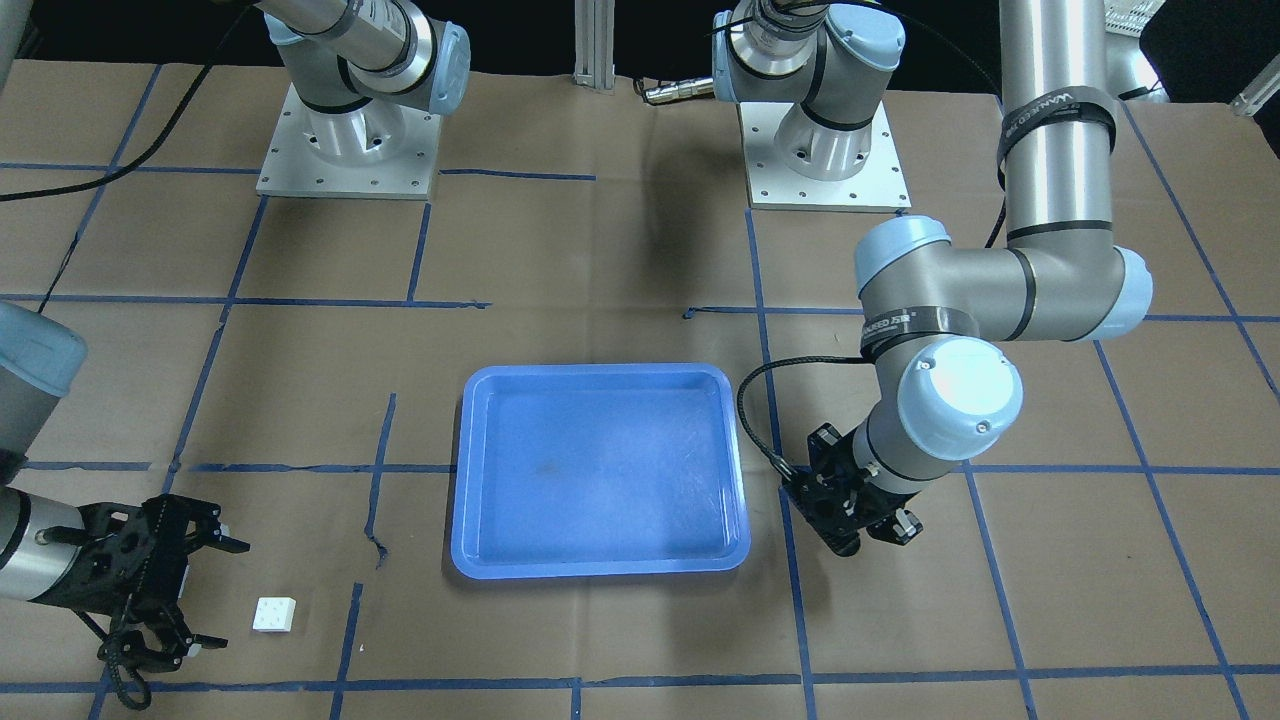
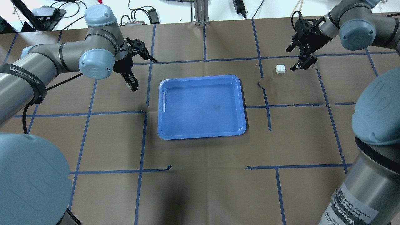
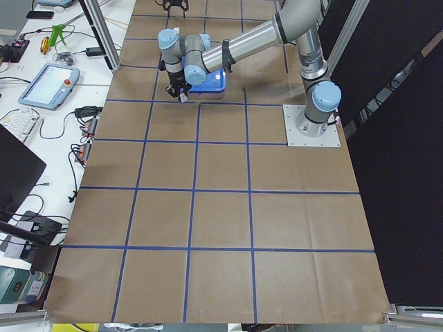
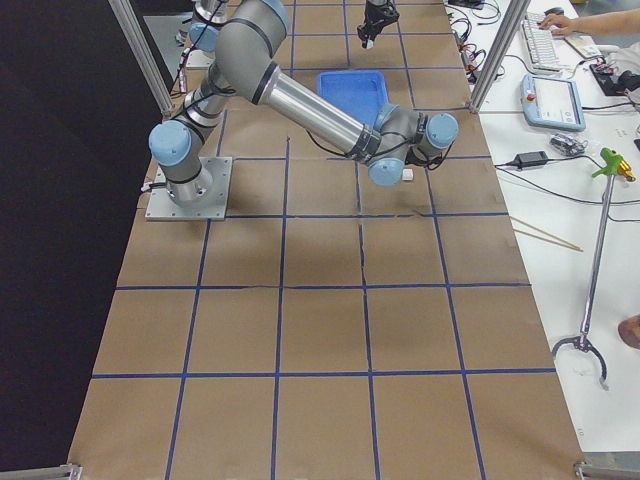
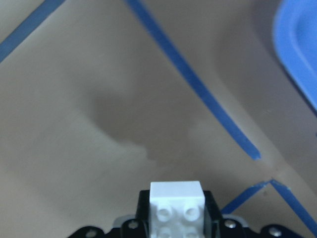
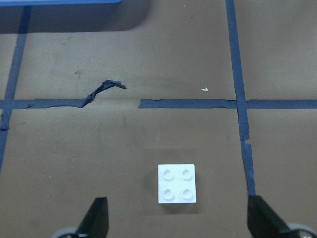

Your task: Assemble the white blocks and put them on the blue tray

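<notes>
The blue tray (image 2: 201,106) lies flat mid-table and holds nothing; it also shows in the front view (image 1: 600,470). My left gripper (image 2: 132,85) hangs above the table beside the tray's left rim. It is shut on a white block (image 5: 177,203), studs toward the camera. The second white block (image 2: 280,68) lies studs-up on the paper to the tray's right, and shows in the right wrist view (image 6: 177,183) and the front view (image 1: 273,613). My right gripper (image 2: 293,58) is open and empty. The block lies just ahead of its spread fingers (image 6: 96,218).
Brown paper with a blue tape grid covers the table. The two arm bases (image 1: 345,150) stand at the robot's edge. A torn piece of tape (image 6: 106,87) lies between the loose block and the tray. Operators' desks with gear run along the far side.
</notes>
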`<state>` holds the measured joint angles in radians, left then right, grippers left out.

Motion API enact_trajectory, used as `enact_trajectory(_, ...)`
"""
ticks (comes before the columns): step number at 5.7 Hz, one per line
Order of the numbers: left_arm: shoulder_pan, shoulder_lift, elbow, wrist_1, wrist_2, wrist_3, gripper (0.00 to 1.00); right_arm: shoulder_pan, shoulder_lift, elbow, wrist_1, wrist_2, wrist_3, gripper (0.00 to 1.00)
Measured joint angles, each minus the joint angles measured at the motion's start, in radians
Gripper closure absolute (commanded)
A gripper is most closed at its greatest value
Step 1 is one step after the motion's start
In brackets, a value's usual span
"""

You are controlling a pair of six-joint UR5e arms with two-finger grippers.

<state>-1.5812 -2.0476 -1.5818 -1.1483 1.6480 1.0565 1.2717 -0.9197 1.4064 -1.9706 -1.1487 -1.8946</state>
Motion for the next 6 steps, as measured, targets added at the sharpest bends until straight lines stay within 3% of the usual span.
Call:
enact_trajectory(2,-0.139,0.006,0.009,0.012,0.012,0.161,0.93,0.0,0.028,0.043,-0.114,0.028,0.01,0.0)
enact_trajectory(4,-0.269,-0.005,0.019,0.024,-0.019,0.189,0.93,0.0,0.043,0.077,-0.13,0.038,0.006,0.05)
enact_trajectory(5,-0.323,-0.023,0.015,0.034,-0.028,0.192,0.92,0.0,0.043,0.083,-0.131,0.038,0.006,0.22)
enact_trajectory(6,-0.353,-0.047,0.006,0.055,-0.03,0.192,0.91,0.0,0.044,0.083,-0.141,0.038,0.006,0.26)
